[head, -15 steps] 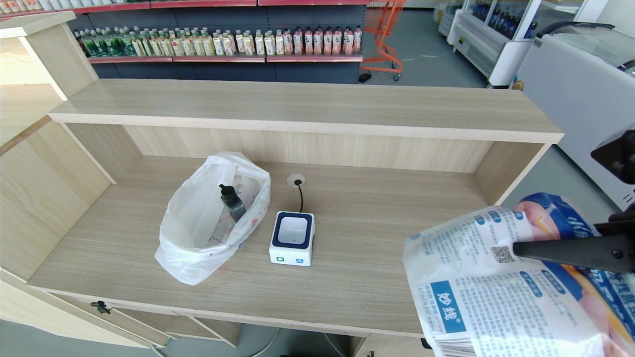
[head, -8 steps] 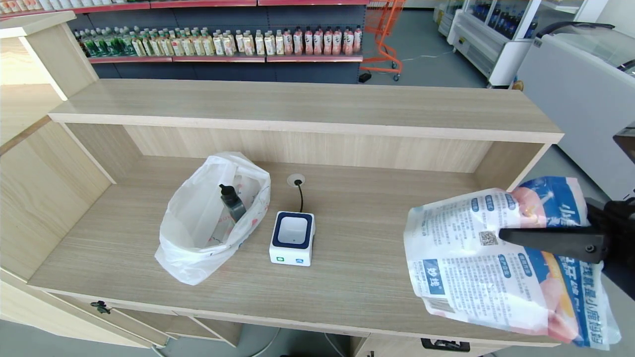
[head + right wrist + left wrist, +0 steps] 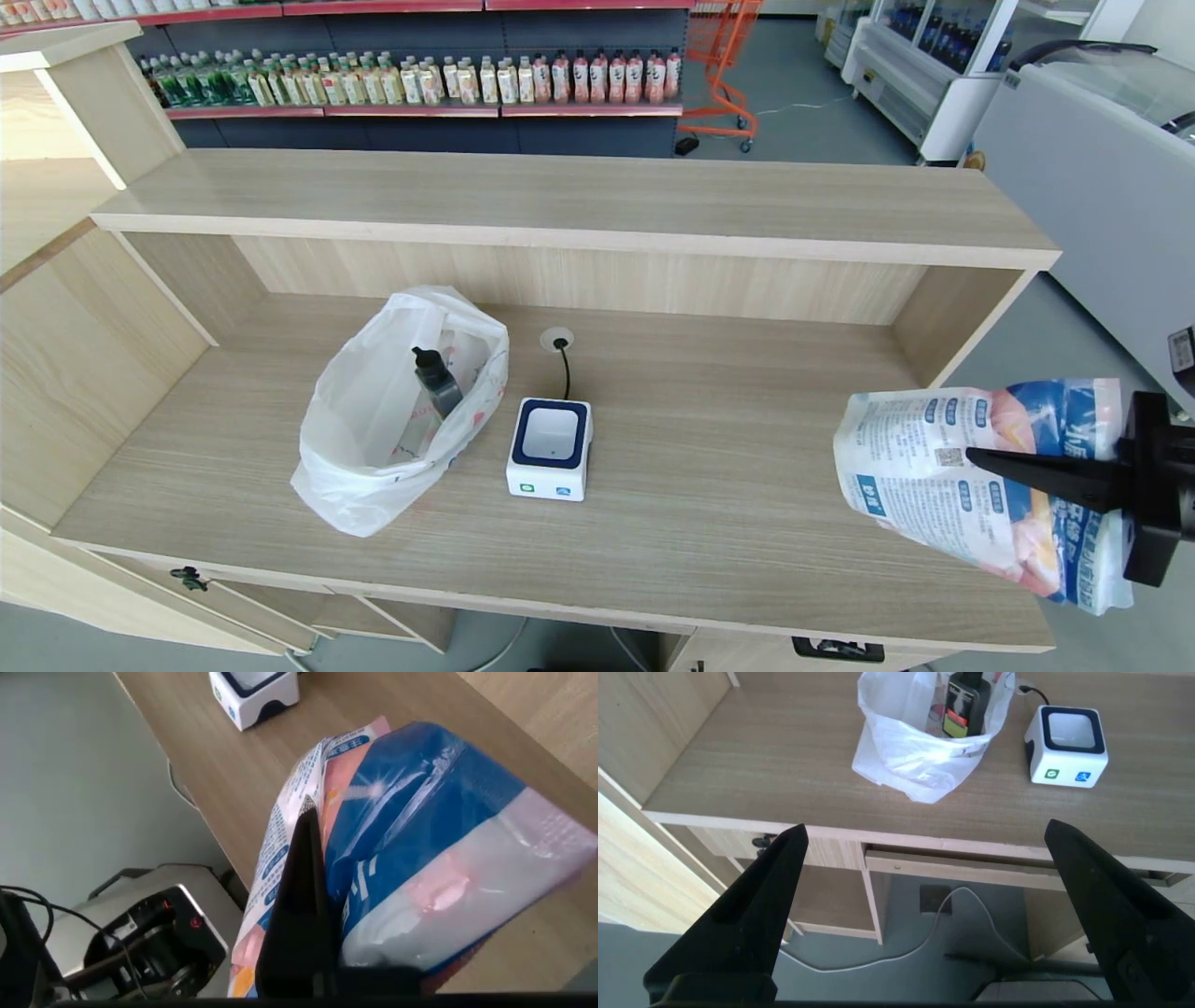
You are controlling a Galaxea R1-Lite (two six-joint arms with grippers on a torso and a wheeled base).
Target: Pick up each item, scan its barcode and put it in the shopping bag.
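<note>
**Q:** What is happening at the counter (image 3: 709, 504)?

**A:** The right gripper (image 3: 990, 462) is holding a printed packet (image 3: 924, 476) in the air over the counter's near right corner. Its jaws are clamping the packet, with one dark finger lying across the printed side that is facing up.

**Q:** Where are the scanner and bag sitting?

**A:** The scanner (image 3: 550, 448) is sitting mid-counter with its window facing up, well apart from the packet. The white bag (image 3: 345, 467) is standing just left of the scanner, its mouth gaping open.

**Q:** Is anything lying in the bag?

**A:** Yes. A dark-capped bottle (image 3: 434, 378) is leaning inside it, so one item is looking finished.

**Q:** And the packet?

**A:** I am judging it as picked up but not yet scanned, since it is hanging well to the right of the scanner. It is needing a pass over the window and then a drop into the bag. A small square code is showing on its upper side, but I cannot make out a striped barcode.

**Q:** What is the left gripper doing?

**A:** The left gripper (image 3: 926, 835) is hanging off the near edge of the counter, on the bag's side. Its jaws are standing wide apart and gripping nothing.

**Q:** Are more items waiting?

**A:** I cannot tell.
</note>
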